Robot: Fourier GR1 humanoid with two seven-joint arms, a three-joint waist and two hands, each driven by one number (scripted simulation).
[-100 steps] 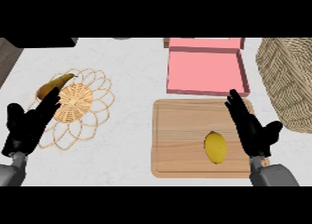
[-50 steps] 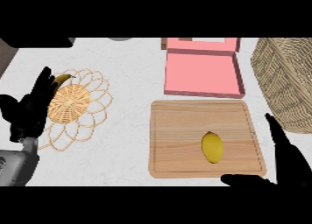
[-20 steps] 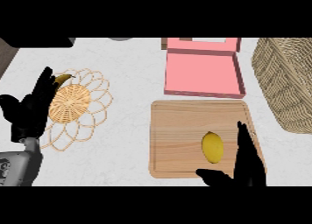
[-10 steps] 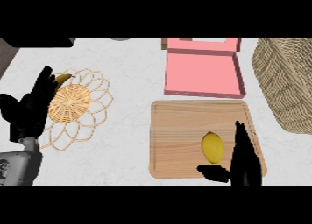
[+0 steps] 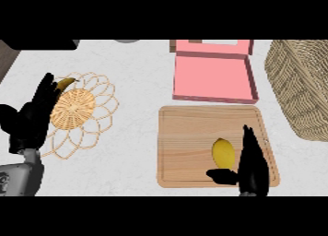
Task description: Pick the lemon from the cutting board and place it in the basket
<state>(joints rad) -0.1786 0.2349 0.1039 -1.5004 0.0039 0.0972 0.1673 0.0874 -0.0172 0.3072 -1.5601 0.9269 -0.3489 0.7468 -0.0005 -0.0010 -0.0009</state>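
lemon: lying on the cutting board, right of centre toward the near edge, long axis running away from the viewer.
right hand: standing over the board's near right part, fingers straight and spread wide from the thumb, holding nothing; fingers just beside the lemon's right flank, thumb poking left under its near end; contact not clear.
left hand: resting open at the view's left edge, fingers up, overlapping the woven trivet; holding nothing.
basket: sitting at the far right, well apart from the lemon, partly cut off by the view's edge.
step: likely closing in for the grasp, lemon not yet lifted.
doing it well: bracketing the lemon across its short axis, fingers on the right side, thumb on the left; curling round before lifting to avoid rolling it; lifting clear of the board, then heading right and over the basket's rim.
risk: nudging the lemon left, rounded shape probably rolling easily.
other: pink box beyond the board, pear at the trivet's far edge.
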